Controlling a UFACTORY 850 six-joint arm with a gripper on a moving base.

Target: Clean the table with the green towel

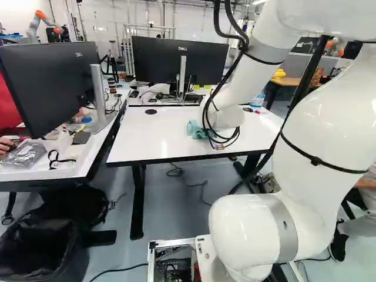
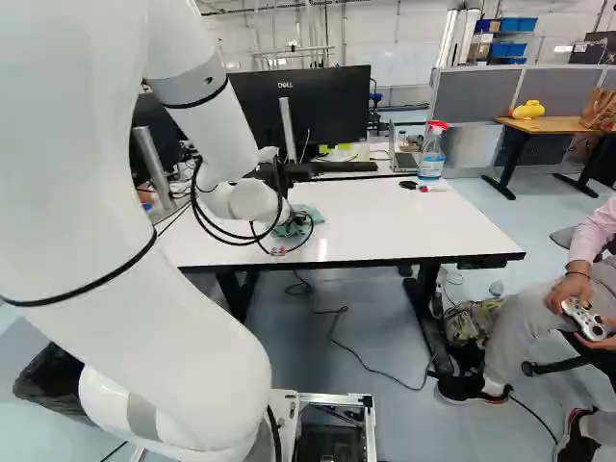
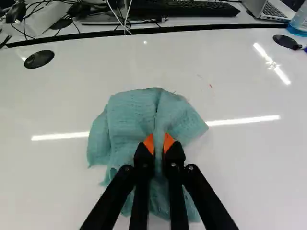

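The green towel lies bunched on the white table in the wrist view. My gripper is pressed down into its middle, shut on a raised fold between the orange pads. Cloth spreads ahead of the fingers and to both sides. Small red marks dot the tabletop beyond the towel. In the left base view the towel shows beside the arm's end; in the right base view part of it appears behind cables. The wrist and cables hide the fingers in both base views.
Past the table's far edge stand a monitor, a keyboard and a laptop. A spray bottle and markers are at the far right. Another table with a monitor adjoins at left. Another robot stands far back.
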